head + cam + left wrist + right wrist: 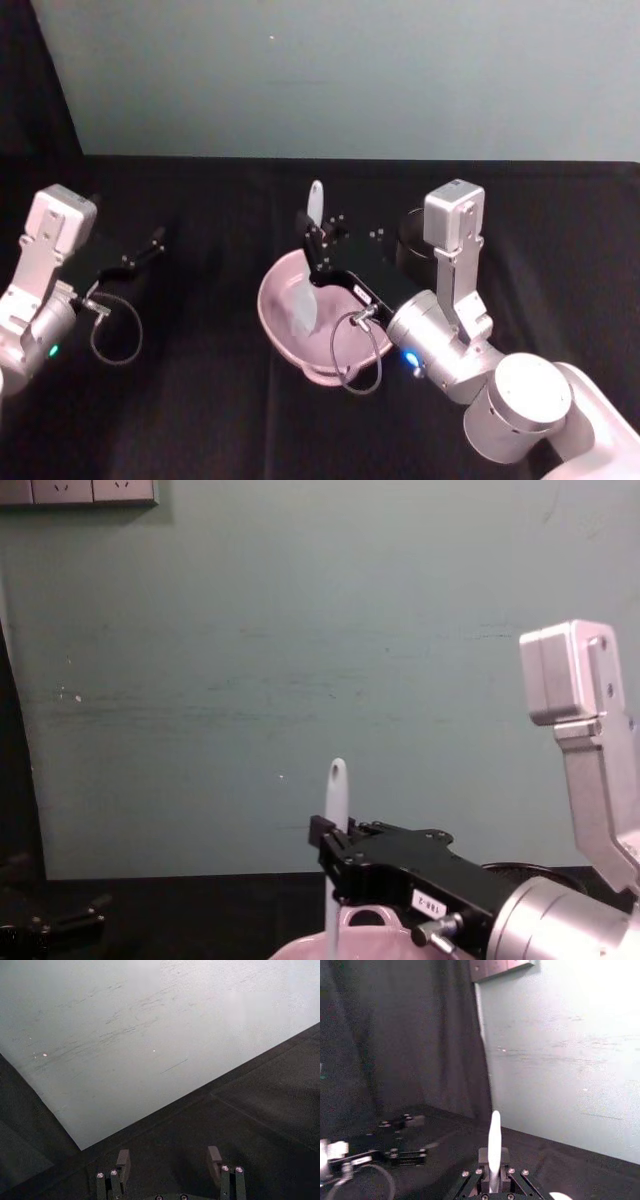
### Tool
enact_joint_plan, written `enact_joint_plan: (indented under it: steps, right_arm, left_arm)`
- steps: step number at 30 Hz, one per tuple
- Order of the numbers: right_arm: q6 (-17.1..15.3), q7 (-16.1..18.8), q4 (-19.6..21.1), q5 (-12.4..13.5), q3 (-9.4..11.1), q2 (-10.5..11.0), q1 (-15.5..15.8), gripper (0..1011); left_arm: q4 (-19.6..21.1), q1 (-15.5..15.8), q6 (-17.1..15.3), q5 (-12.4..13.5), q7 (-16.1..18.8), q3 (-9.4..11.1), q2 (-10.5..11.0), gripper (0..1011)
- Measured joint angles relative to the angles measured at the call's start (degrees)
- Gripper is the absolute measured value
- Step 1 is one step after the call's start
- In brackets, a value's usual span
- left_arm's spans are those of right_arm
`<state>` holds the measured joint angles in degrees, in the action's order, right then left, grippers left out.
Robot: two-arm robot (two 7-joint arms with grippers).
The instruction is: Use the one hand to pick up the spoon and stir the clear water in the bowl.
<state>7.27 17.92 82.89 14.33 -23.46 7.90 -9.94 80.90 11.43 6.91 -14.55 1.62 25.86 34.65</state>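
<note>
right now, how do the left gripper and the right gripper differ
The right gripper is shut on the spoon; the left gripper is open and holds nothing. The right gripper hangs over the pink bowl, holding the spoon upright with its scoop end down in the bowl; the left gripper is off to the left, over the black table. Both are black and point away from the robot.

Small white label [428, 904] on right pincer [326, 842]: print reads 188-2.
</note>
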Motion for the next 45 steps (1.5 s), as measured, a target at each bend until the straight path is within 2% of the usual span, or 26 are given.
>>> enact_joint_plan:
  steps: [9,17,19,25,32,33,35,38,41,45]
  right_arm:
    - [1.7,-2.4,-2.4,-2.6,2.2,-0.3,-1.6,120]
    - [1.0,-2.8,0.0,-3.8,3.8,1.4,0.0,120]
    - [0.2,-2.8,1.7,-4.0,4.4,2.2,1.0,120]
    - [-2.5,-2.0,6.9,-3.5,5.5,4.6,4.5,120]
    - [-6.4,0.4,12.3,-1.1,5.7,7.3,7.9,120]
    - [-7.8,1.1,13.5,-0.5,5.6,8.1,8.3,120]
    - [-9.2,1.7,14.8,0.0,5.5,9.1,8.6,120]
    - [-12.9,3.6,17.6,1.2,5.0,11.9,8.8,120]
    - [-15.5,4.9,19.5,2.4,4.8,13.8,8.8,120]
    - [-17.1,6.2,21.3,3.7,4.4,15.6,8.8,120]
  left_arm:
    - [0.0,0.0,0.0,0.0,0.0,0.0,0.0,1011]
    - [0.0,0.0,0.0,0.0,0.0,0.0,0.0,1011]
    - [0.0,0.0,0.0,0.0,0.0,0.0,0.0,1011]
    - [0.0,0.0,0.0,0.0,0.0,0.0,0.0,1011]
    - [0.0,0.0,0.0,0.0,0.0,0.0,0.0,1011]
    - [0.0,0.0,0.0,0.0,0.0,0.0,0.0,1011]
    - [0.0,0.0,0.0,0.0,0.0,0.0,0.0,1011]
    - [0.0,0.0,0.0,0.0,0.0,0.0,0.0,1011]
    - [0.0,0.0,0.0,0.0,0.0,0.0,0.0,1011]
    - [0.0,0.0,0.0,0.0,0.0,0.0,0.0,1011]
